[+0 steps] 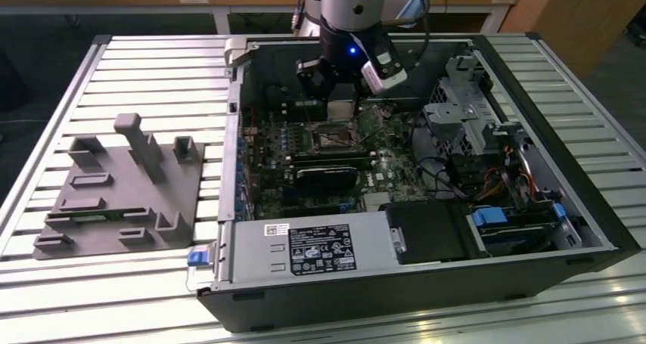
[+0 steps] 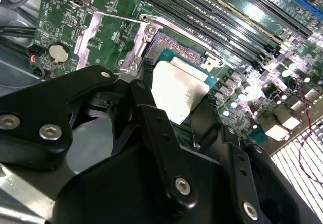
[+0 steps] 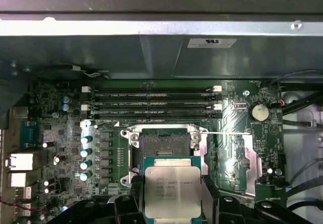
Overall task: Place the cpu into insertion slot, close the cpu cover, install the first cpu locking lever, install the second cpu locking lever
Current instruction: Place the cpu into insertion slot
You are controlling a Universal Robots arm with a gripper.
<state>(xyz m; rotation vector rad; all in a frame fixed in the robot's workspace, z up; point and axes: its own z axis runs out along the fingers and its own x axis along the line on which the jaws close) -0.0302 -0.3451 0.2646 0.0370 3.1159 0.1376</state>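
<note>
My gripper [image 3: 172,191] is shut on the cpu [image 3: 171,186], a flat square chip with a dull grey top on a green edge, gripped by its two sides between black fingers [image 3: 135,191]. The chip hangs a little above the insertion slot [image 3: 164,149] and partly overlaps it; the slot's dark centre lies bare inside its silver rim. The cpu cover [image 3: 236,156], a thin silver frame, stands swung open, tilted up off the board beside the slot. In the second wrist view the cpu [image 2: 177,89] hovers by the slot [image 2: 169,46] and the cover [image 2: 90,36]. In the exterior view the gripper [image 1: 341,106] hangs over the slot [image 1: 334,137].
The green board lies in an open black computer case [image 1: 565,230] on a slatted metal table. Long black memory sticks [image 3: 151,105] run beside the slot, with a row of capacitors [image 3: 87,153] on another side. A grey fixture block [image 1: 116,189] stands at the exterior view's left.
</note>
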